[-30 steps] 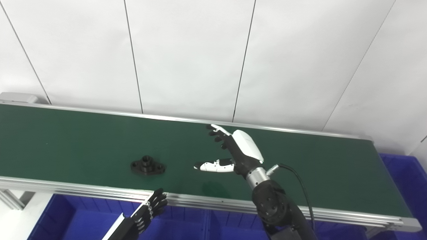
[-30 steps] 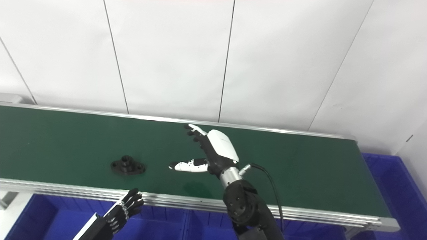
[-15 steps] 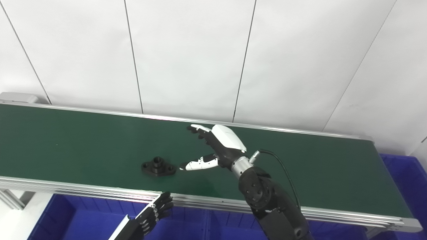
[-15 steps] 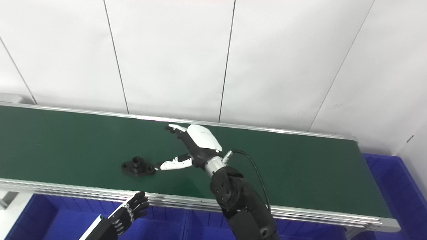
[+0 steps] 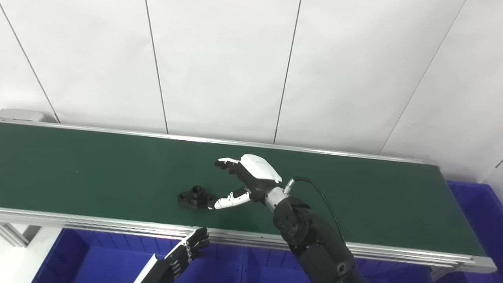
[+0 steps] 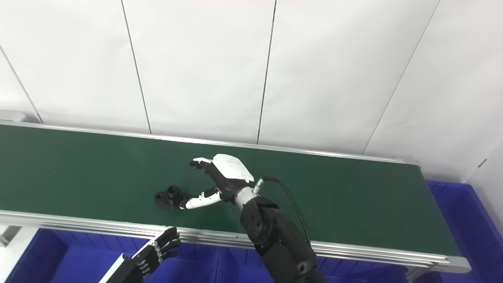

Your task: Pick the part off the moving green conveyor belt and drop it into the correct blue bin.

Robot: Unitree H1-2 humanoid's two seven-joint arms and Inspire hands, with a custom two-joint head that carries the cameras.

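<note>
One part: black flange (image 5: 193, 197) on the green belt (image 5: 98, 173), at my thumb tip.
Right hand (image 5: 245, 181): spread, empty (thumb perhaps touching).
Left hand (image 5: 188, 248): fingers loosely apart, holding nothing.
Grasp: close fingers over its raised hub.

I see the part (image 5: 193, 197) lying on the conveyor belt (image 5: 98, 169) near its front rail, left of centre — my right hand (image 5: 245, 181) is just to its right, thumb tip at its edge. My left hand (image 5: 190, 249) sits below the rail, over the bins (image 5: 98, 255).
</note>
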